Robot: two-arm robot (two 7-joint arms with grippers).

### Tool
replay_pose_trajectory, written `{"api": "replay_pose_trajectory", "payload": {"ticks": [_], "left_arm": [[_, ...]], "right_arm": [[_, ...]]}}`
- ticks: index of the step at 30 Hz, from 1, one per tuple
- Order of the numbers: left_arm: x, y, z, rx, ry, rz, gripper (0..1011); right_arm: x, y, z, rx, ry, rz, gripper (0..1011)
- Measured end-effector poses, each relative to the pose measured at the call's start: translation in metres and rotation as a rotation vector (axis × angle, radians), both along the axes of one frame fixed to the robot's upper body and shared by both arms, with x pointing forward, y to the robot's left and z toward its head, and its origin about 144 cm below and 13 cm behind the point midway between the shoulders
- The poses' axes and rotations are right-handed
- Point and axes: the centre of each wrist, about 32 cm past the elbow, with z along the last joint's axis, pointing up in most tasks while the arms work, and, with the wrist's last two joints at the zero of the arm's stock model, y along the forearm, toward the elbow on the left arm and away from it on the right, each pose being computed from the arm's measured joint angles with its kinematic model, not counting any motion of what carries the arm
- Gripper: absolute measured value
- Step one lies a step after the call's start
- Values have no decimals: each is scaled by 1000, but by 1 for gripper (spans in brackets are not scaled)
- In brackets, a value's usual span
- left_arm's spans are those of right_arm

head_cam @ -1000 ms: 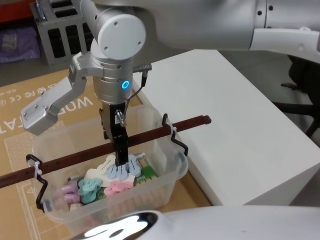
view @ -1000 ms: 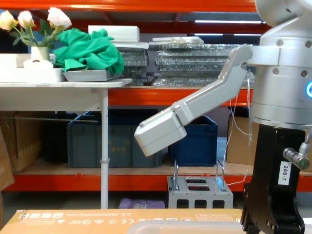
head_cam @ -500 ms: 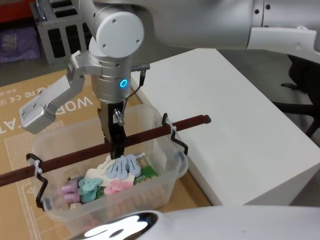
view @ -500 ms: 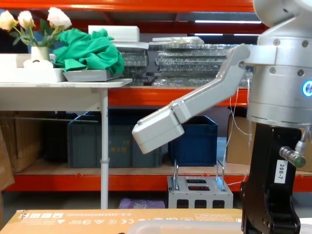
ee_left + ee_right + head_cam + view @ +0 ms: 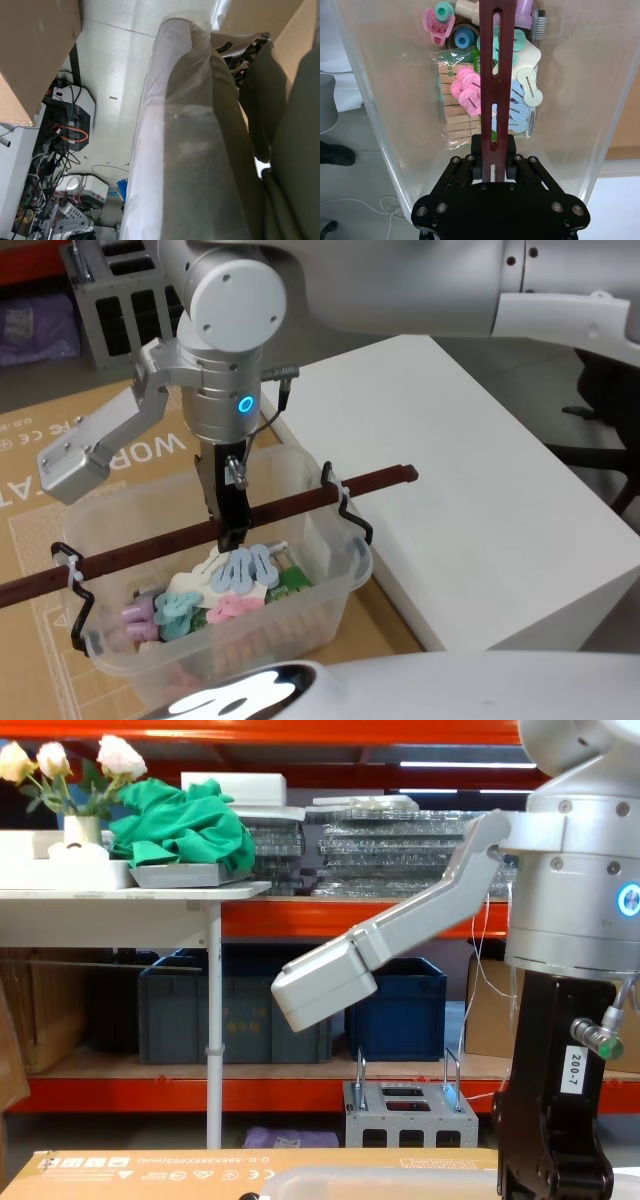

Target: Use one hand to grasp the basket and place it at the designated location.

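Observation:
The basket (image 5: 335, 590) is a translucent plastic tub with black wire fittings and a dark red-brown handle bar (image 5: 300, 502) across its top. Pink, teal and pale blue clips (image 5: 470, 92) and wooden pegs lie inside. My right gripper (image 5: 232, 530) reaches straight down and is shut on the middle of the handle bar (image 5: 495, 75); in the right wrist view its black fingers (image 5: 479, 150) clamp the bar on both sides. In the chest view the same gripper (image 5: 555, 1160) stands at the right above the basket's rim (image 5: 380, 1182).
The basket hangs over a brown cardboard sheet (image 5: 60, 440). A white block-like table (image 5: 480, 490) rises directly to its right. A grey metal rack (image 5: 120, 300) stands behind. Dark blue crates (image 5: 200, 1010) and a table with flowers and green cloth (image 5: 180, 830) stand farther off.
My right gripper has risen slightly with the handle bar in it, and the basket has come up with it; its rim sits a little higher in the chest view.

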Motion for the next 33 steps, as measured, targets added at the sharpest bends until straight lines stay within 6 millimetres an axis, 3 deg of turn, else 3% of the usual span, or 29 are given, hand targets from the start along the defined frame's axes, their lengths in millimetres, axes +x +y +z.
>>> {"api": "replay_pose_trajectory", "payload": {"ticks": [17, 33], "left_arm": [[0, 0, 0, 0, 0, 0, 0], [0, 0, 0, 0, 0, 0, 0]], "right_arm": [[3, -5, 5, 5, 6, -14, 237], [8, -24, 31, 45, 3, -45, 237]]}}
